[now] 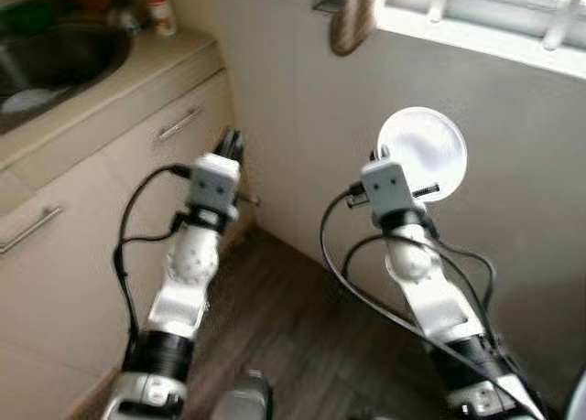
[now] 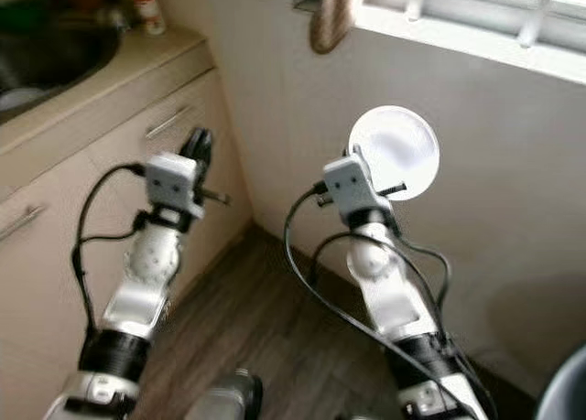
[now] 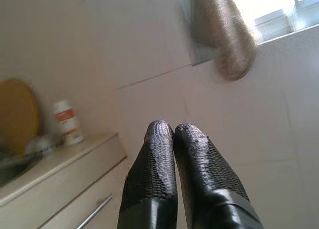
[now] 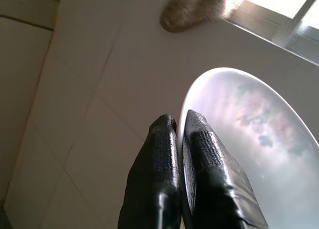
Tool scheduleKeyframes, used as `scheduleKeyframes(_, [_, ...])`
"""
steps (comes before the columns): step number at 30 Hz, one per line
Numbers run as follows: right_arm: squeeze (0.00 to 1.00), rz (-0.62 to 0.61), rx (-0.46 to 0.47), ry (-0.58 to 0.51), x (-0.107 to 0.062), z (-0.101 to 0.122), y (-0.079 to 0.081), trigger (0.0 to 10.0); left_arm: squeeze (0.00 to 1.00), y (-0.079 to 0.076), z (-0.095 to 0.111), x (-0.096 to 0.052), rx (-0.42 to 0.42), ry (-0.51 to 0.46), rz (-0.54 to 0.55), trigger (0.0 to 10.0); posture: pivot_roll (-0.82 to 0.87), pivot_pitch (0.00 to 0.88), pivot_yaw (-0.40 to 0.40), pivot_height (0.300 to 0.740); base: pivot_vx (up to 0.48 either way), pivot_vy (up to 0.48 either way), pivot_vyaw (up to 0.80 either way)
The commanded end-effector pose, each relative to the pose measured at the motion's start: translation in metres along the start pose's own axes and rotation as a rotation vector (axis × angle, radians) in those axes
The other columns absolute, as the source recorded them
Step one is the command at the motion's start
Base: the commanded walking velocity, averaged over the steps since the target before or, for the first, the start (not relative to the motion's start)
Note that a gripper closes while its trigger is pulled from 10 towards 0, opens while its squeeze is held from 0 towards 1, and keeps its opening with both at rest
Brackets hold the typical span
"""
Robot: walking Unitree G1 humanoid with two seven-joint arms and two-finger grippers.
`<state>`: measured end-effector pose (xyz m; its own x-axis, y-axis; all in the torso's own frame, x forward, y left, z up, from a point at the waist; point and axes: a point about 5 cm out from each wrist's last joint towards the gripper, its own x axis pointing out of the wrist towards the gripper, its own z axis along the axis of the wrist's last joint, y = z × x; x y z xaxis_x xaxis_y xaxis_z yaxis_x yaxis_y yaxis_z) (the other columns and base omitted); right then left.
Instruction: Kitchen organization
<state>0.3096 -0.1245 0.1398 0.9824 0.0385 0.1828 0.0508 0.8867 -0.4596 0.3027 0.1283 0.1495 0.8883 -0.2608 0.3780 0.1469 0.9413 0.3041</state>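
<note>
Before the tiled wall (image 1: pixel 302 118), the right end effector (image 4: pixel 177 126) pinches a white plate (image 1: pixel 423 153) by its rim, held upright; the left end effector (image 3: pixel 167 131) is pressed together, beside the cabinet surface (image 1: pixel 110 86).

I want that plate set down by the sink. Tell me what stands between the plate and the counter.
Mainly the left gripper, raised and shut between the plate in the right gripper and the counter. A bottle stands at the counter's far corner.
</note>
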Motion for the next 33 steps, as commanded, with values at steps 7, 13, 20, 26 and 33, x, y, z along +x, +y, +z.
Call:
scheduleKeyframes(7, [0.00, 0.042, -0.001, -0.071, 0.0009, 0.0132, 0.0093, 0.0, 0.00, 0.0077, -0.0025, -0.0006, 0.034, 0.016, 0.019, 10.0, 0.16, 0.000, -0.026, 0.740, 0.000, 0.000, 0.80])
scheduleKeyframes(13, [0.00, 0.046, 0.000, -0.084, 0.0003, 0.0148, 0.0105, 0.0, 0.00, 0.0076, -0.0022, -0.0009, 0.036, 0.013, 0.020, 10.0, 0.16, 0.000, -0.026, 0.740, 0.000, 0.000, 0.80])
scheduleKeyframes(20, [0.00, 0.044, 0.005, -0.101, -0.0003, 0.0165, 0.0106, 0.0, 0.00, 0.0073, -0.0012, -0.0014, 0.029, 0.005, 0.018, 10.0, 0.16, 0.000, -0.025, 0.740, 0.095, 0.000, 0.80])
scheduleKeyframes(26, [0.00, 0.035, 0.033, -0.081, 0.0026, 0.0156, 0.0084, 10.0, 0.00, 0.0069, -0.0010, -0.0015, 0.031, 0.003, 0.015, 10.0, 0.16, 0.000, -0.026, 0.740, 0.409, 0.000, 0.80])
scheduleKeyframes(33, [0.00, 0.022, 0.080, -0.086, 0.0035, 0.0164, 0.0070, 10.0, 0.00, 0.0072, -0.0011, -0.0013, 0.035, 0.001, 0.015, 10.0, 0.16, 0.000, -0.026, 0.740, 0.460, 0.000, 0.00])
